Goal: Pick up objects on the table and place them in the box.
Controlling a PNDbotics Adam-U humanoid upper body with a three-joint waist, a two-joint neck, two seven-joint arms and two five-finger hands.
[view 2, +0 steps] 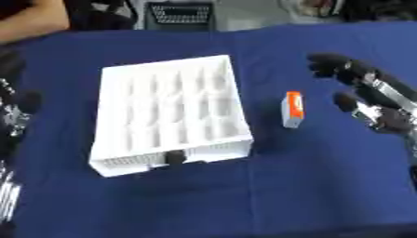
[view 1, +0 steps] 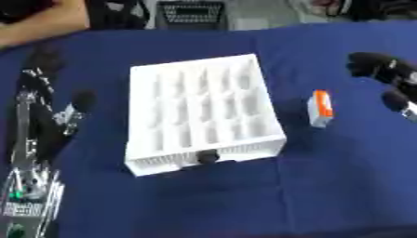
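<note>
— Right hand (view 2: 366,95) hangs just to the right of the small white block with the orange end (view 2: 292,109), not touching it, its fingers spread and relaxed and nothing in them. What does the operator need to get right here?

— By the look of it, the step is the reach and the grasp. The block lies on the blue table (view 2: 326,186), to the right of the white box (view 2: 167,116) and apart from it, with its long side running away from the robot. The hand would do best to come in from the right, bracket the block across its narrow width with thumb on one side and fingers on the other, and lift straight up before it carries left over the box wall.

— Any risk?

— The block looks light and short, so a sideways brush would likely slide it on the cloth. The box is split into many small cells, so the release should be centred over one cell.

— And the other arm?

— The left hand (view 1: 69,114) sits to the left of the box, near its left wall, seemingly idle; its fingers are open. A small dark round thing (view 1: 208,156) shows at the box's near wall.
</note>
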